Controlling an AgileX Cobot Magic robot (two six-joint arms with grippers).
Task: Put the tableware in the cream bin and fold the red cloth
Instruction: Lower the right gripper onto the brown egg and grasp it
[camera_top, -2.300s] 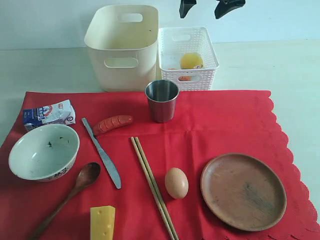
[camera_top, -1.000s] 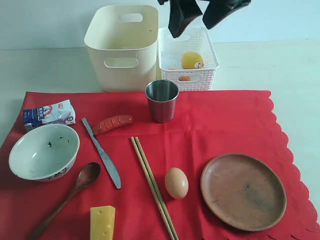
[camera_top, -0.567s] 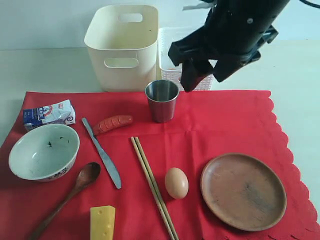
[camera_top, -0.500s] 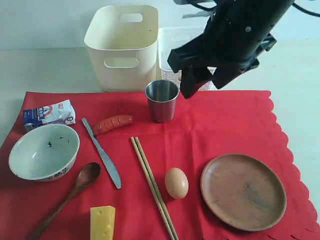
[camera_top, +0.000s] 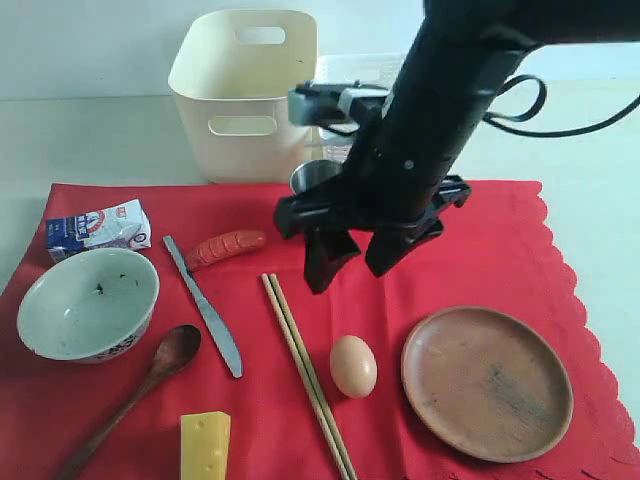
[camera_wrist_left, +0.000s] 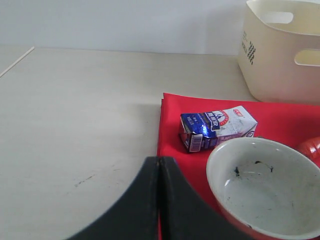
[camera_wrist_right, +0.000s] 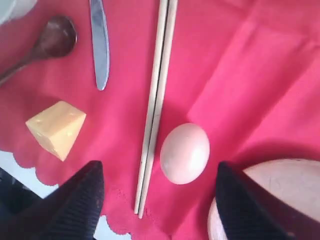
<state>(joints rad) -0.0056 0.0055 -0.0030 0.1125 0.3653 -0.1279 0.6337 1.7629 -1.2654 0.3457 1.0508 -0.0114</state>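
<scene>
On the red cloth (camera_top: 480, 240) lie a white bowl (camera_top: 88, 303), knife (camera_top: 205, 305), wooden spoon (camera_top: 150, 380), chopsticks (camera_top: 305, 375) and brown plate (camera_top: 487, 382). The steel cup (camera_top: 310, 176) is mostly hidden behind my right arm. Behind the cloth stands the cream bin (camera_top: 245, 95). My right gripper (camera_top: 352, 262) hangs open and empty over the cloth's middle. In its wrist view the chopsticks (camera_wrist_right: 157, 95) and an egg (camera_wrist_right: 184, 152) lie between its fingers (camera_wrist_right: 75, 200). Shut and empty, my left gripper (camera_wrist_left: 159, 162) hovers at the cloth's edge near the bowl (camera_wrist_left: 265, 185).
Food lies among the tableware: an egg (camera_top: 353, 365), a cheese wedge (camera_top: 205, 445) and a sausage (camera_top: 225, 247). A milk carton (camera_top: 97, 227) sits behind the bowl. The white lattice basket (camera_top: 350, 62) next to the bin is largely covered by the right arm.
The right arm has come down from above the baskets toward the front and now hangs over the cloth's middle, covering the cup and basket. Its jaws stayed open. Nothing on the cloth moved.
</scene>
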